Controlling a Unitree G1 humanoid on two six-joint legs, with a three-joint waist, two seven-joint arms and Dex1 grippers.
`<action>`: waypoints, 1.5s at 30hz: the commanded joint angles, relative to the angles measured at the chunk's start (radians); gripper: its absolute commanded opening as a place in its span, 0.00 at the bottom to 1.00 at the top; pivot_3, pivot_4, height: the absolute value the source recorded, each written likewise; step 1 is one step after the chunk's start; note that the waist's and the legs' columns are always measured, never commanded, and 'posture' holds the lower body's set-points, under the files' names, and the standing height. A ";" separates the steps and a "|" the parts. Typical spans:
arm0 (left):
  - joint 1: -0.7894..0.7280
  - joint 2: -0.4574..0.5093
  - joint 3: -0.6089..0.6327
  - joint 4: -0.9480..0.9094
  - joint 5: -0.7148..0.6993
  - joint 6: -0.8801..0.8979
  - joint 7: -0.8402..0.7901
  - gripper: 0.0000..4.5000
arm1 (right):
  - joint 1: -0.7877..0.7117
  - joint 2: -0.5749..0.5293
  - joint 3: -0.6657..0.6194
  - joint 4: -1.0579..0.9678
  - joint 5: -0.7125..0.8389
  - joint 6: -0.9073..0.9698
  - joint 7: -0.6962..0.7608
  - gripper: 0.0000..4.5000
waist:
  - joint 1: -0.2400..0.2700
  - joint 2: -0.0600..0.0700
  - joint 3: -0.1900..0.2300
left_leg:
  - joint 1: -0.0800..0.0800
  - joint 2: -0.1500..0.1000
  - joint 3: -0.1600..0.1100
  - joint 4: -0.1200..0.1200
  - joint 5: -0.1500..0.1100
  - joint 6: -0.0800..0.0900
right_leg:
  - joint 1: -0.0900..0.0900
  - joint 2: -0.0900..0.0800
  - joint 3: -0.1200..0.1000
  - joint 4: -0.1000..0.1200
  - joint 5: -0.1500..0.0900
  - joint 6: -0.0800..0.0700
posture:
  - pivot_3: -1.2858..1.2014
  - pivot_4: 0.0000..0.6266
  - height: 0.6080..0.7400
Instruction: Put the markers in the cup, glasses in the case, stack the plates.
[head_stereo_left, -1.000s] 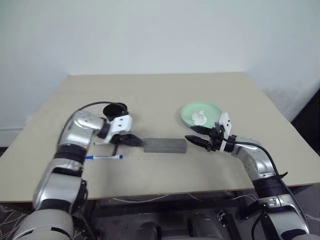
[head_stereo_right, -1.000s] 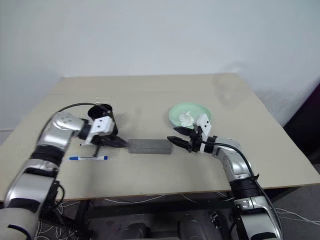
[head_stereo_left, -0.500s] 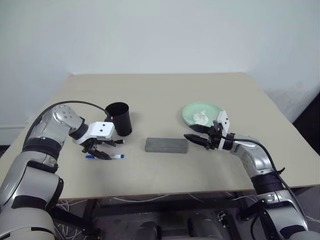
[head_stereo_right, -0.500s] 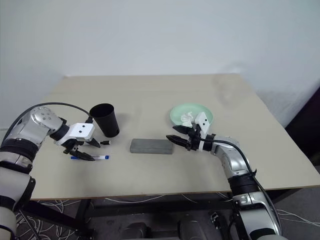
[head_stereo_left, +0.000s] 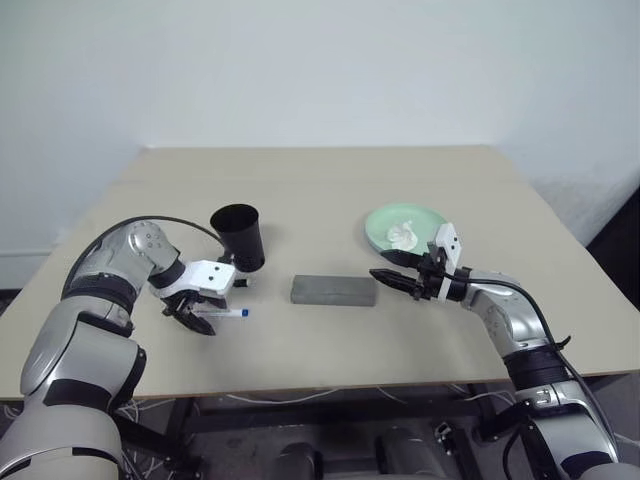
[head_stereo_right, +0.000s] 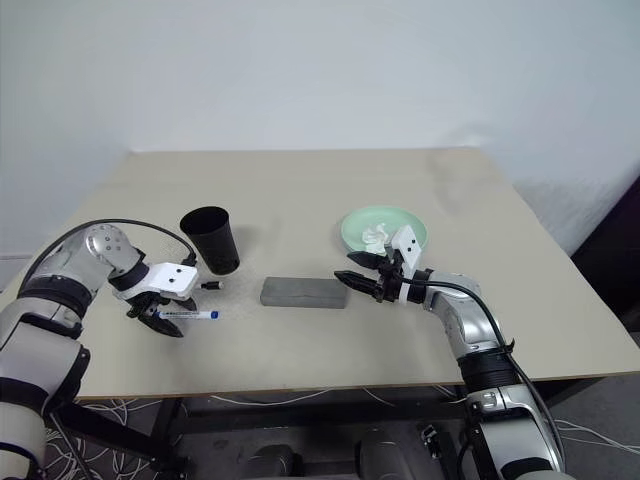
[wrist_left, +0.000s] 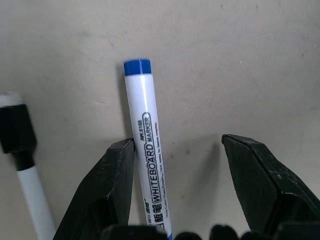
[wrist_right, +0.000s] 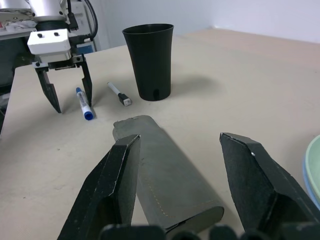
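The marker step is the one in hand. The left gripper (head_stereo_right: 158, 317) is down around the blue-capped marker (wrist_left: 146, 145), pointing steeply down at the surface (head_stereo_left: 330, 190), its jaws closing but holding nothing. In the left wrist view the marker lies between the jaws but well off centre, its barrel right against one jaw while the other stands well clear. The black-capped marker (wrist_right: 119, 94) lies outside the jaws, just beyond the one that the blue marker hugs, and near the foot of the cup (head_stereo_left: 239, 237). The cup stands upright just beyond both markers.

The right gripper (head_stereo_left: 386, 278) sits level, its jaws spread and empty, aimed along the grey case (head_stereo_left: 333, 290), which lies shut just in front of the jaw tips. Behind that gripper the green plate (head_stereo_left: 386, 222) sits on top of the blue one, a white tissue (head_stereo_left: 402, 235) in it. The glasses cannot be made out.

Judging from this, the next move calls for the left jaws to finish closing on the blue marker's barrel. The risk is the near jaw pushing against the barrel and rolling it away. After that comes a lift, a tilt upright, and a drop into the cup's mouth.
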 joint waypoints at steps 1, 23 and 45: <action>-0.028 0.002 0.022 0.003 0.020 -0.019 -0.004 0.48 | -0.011 -0.010 -0.021 -0.047 0.005 -0.008 -0.004 0.61 | 0.000 0.000 0.000 | 0.000 0.000 0.000 0.000 0.000 0.000 | 0.000 0.000 0.000 0.000 0.000 0.000 | 0.52 0.00 0.97; 0.142 -0.001 0.351 -0.610 -0.649 0.514 0.019 0.01 | -0.018 -0.009 -0.012 -0.039 0.004 -0.007 0.009 0.61 | -0.009 -0.002 0.002 | -0.001 0.005 0.000 0.001 -0.001 0.001 | -0.001 -0.002 0.000 0.000 0.000 0.000 | 0.52 0.00 0.97; 0.223 -0.206 0.769 -0.538 -0.624 0.311 0.748 0.01 | -0.057 -0.009 0.000 -0.004 -0.007 -0.013 0.043 0.61 | 0.001 -0.002 0.001 | 0.002 0.000 -0.001 -0.001 -0.001 0.000 | 0.001 -0.001 -0.002 0.000 0.000 0.000 | 0.52 0.00 0.97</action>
